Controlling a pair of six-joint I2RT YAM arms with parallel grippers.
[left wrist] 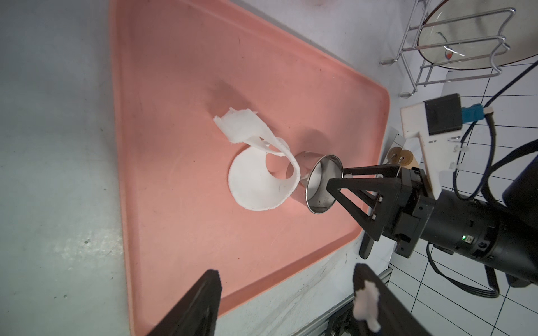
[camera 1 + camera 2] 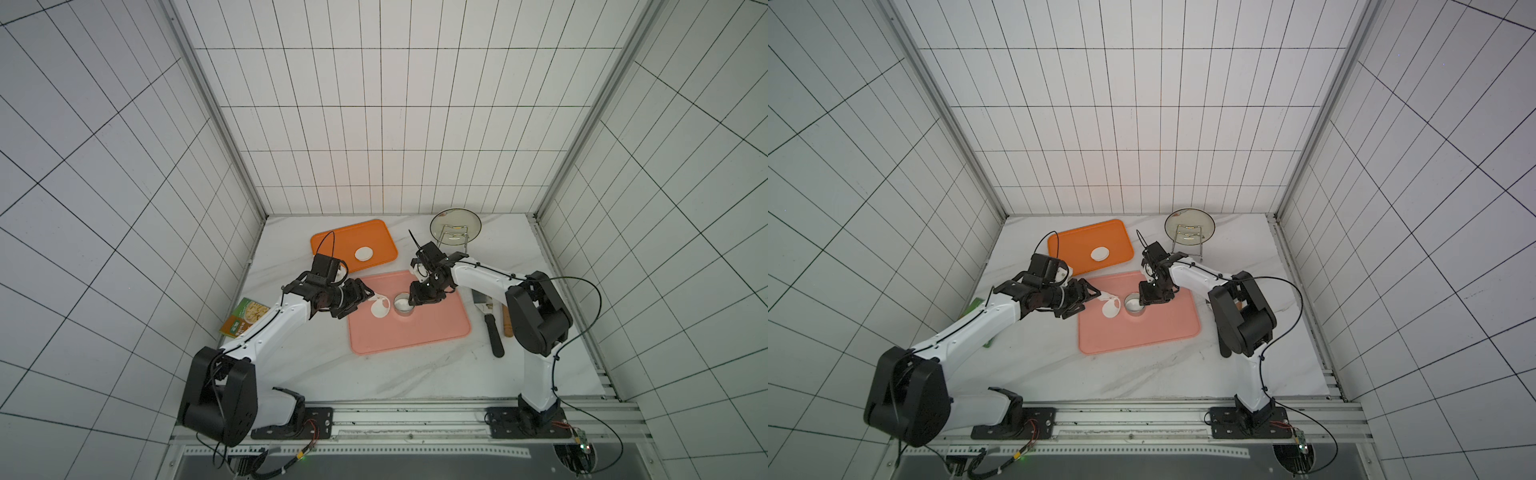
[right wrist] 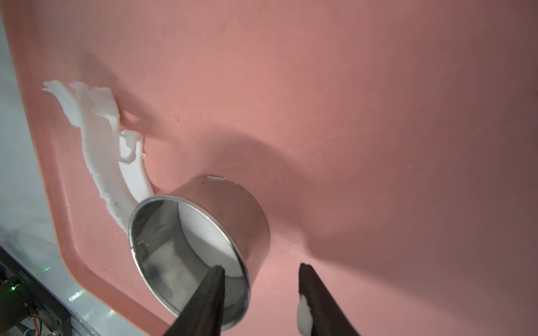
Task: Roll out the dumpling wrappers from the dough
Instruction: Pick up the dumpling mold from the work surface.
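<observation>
1. The pink tray [image 2: 415, 332] sits mid-tabletop, with the steel ring cutter [image 2: 403, 305] standing on it.
2. The dough [image 2: 380, 308] is a ragged white scrap at the cutter's 9 o'clock. It lies partly flat, and one strip curls up and leans on the ring wall.
3. Inside the ring there's a neat white disc [image 3: 209, 238] lying flat on the tray.
4. The right gripper [image 3: 261, 268] straddles the ring wall, one finger inside and one outside. The jaws are apart with a gap on the outer side, so nothing is clamped, and a white smear [image 3: 304, 315] is stuck to the outer finger.
5. The left gripper [image 1: 286, 275] is spread wide at the dough's 9 o'clock and holds nothing, with just a dough crumb [image 1: 366, 302] clinging to one finger.
6. The orange tray [image 2: 374, 237] is at the pink tray's 11 o'clock, carrying one round dumpling wrapper [image 2: 364, 253].
7. At 3 o'clock of the pink tray are a black-handled scraper [image 2: 492, 332] and a wooden rolling pin [image 2: 507, 324].
</observation>
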